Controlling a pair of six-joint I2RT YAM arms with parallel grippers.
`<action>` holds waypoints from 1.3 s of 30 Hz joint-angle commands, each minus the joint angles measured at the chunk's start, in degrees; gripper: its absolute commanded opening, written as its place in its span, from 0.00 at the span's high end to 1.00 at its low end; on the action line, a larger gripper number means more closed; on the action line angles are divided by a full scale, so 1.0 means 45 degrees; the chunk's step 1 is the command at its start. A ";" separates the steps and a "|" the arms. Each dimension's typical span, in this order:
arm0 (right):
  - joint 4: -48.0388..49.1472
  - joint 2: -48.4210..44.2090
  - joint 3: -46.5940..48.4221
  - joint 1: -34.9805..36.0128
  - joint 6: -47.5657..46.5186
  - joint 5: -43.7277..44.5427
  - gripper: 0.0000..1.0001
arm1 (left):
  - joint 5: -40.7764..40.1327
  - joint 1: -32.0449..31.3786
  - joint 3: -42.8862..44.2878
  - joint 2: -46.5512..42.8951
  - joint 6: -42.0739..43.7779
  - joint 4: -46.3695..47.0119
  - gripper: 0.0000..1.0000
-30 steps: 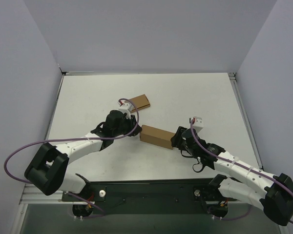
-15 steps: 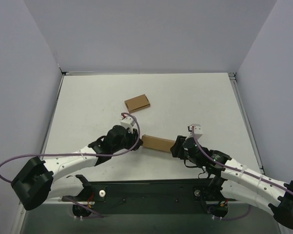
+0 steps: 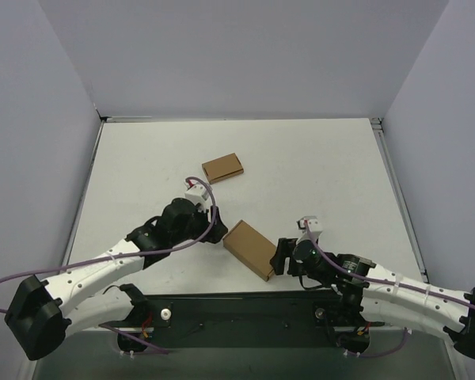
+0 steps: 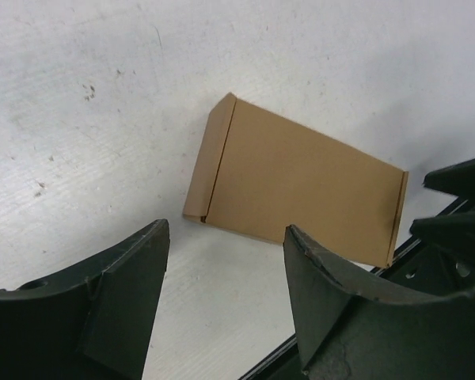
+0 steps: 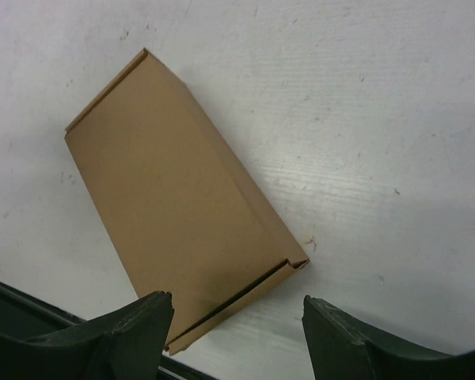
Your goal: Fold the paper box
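Closed paper box point(image 3: 251, 248) flat on table point(image 3: 332, 166), between left gripper point(image 3: 218, 230) and right gripper point(image 3: 278, 259), just beyond their fingertips, both spread open

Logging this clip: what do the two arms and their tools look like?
The left arm and right arm have white links with bulky black joints. A purple cable runs along each, and a small white block sits by each wrist. The left tool and right tool each have two dark, wedge-shaped fingers.
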 commanded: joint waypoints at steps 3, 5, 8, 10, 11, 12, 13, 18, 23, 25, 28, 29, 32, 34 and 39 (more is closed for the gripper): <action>-0.0314 0.2023 0.0877 0.0615 -0.0488 0.0764 0.29 | 0.1969 0.2085 0.2218 -0.0148 0.1302 -0.1831 0.30; -0.0296 0.2455 0.1053 0.0906 -0.0682 0.1173 0.27 | 0.2751 0.2713 0.2802 -0.0226 0.1634 -0.2300 0.29; 0.0093 0.3217 0.1307 0.1064 -0.1771 0.1917 0.24 | 0.3396 0.3769 0.3583 -0.0168 0.2454 -0.2943 0.29; 0.0329 0.3842 0.1521 0.1006 -0.2030 0.1996 0.21 | 0.3593 0.4411 0.3898 -0.0090 0.2982 -0.3180 0.28; 0.0271 0.4076 0.1774 0.0967 -0.1857 0.2015 0.21 | 0.3748 0.4609 0.3996 -0.0051 0.3138 -0.3258 0.28; 0.0232 0.4562 0.1912 0.0734 -0.1642 0.2016 0.21 | 0.3788 0.4785 0.4074 -0.0070 0.3372 -0.3278 0.28; 0.0251 0.4779 0.2029 0.0558 -0.1505 0.1958 0.21 | 0.3808 0.5096 0.4095 -0.0051 0.3471 -0.3220 0.28; 0.1634 0.6184 0.2596 -0.0594 -0.1910 0.1430 0.24 | 0.4392 0.6055 0.4095 0.0105 0.3726 -0.2615 0.28; 0.3587 0.8193 0.3376 -0.2274 -0.3668 0.0942 0.25 | 0.4998 0.6817 0.4037 0.0340 0.3824 -0.2107 0.28; 0.3824 0.8802 0.4040 -0.2626 -0.4602 0.0689 0.25 | 0.5213 0.7091 0.3901 0.0340 0.3804 -0.1932 0.28; 0.4390 1.0052 0.4839 -0.3445 -0.5271 0.0006 0.25 | 0.5273 0.7287 0.3685 0.0243 0.3823 -0.1717 0.28; 0.4566 1.0674 0.5094 -0.3912 -0.5486 -0.0209 0.25 | 0.5312 0.7306 0.3569 0.0204 0.3882 -0.1677 0.28; 0.4918 1.1613 0.6012 -0.4423 -0.6071 -0.0874 0.26 | 0.5254 0.7482 0.3509 0.0204 0.3960 -0.1676 0.28; 0.4958 1.1890 0.6713 -0.4736 -0.6423 -0.1282 0.25 | 0.5215 0.7637 0.3470 0.0165 0.3960 -0.1657 0.28; 0.4958 1.1210 0.7323 -0.4795 -0.7440 -0.1462 0.16 | 0.5156 0.8126 0.3295 -0.0011 0.3727 -0.1501 0.28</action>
